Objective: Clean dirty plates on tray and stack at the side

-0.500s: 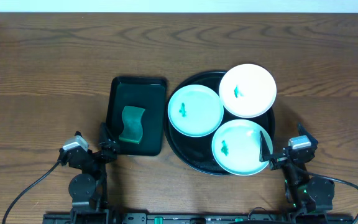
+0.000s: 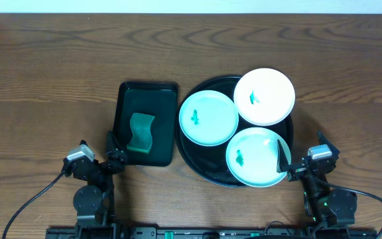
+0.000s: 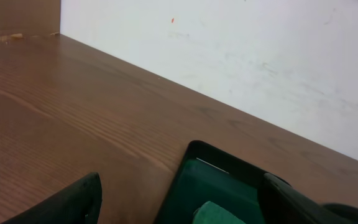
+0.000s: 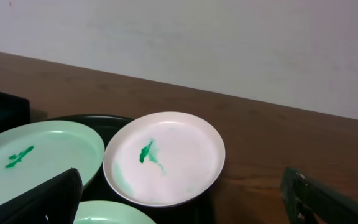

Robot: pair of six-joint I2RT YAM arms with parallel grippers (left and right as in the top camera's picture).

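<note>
Left hand [image 2: 113,153] hovers at the near edge of the desk [image 2: 45,79], jaws spread wide and empty, by the near left corner of the green tray [image 2: 168,106], where a sponge [image 2: 140,131] lies. Just right of it the black tray [image 2: 204,169] carries all three plates, each with a green smear: a mint one [image 2: 208,118] at left, a white one [image 2: 264,97] far right, another mint one [image 2: 257,157] near right. Right hand [image 2: 302,151], also wide open and empty, hovers at the black tray's near right, one finger over the near mint plate's rim.
</note>
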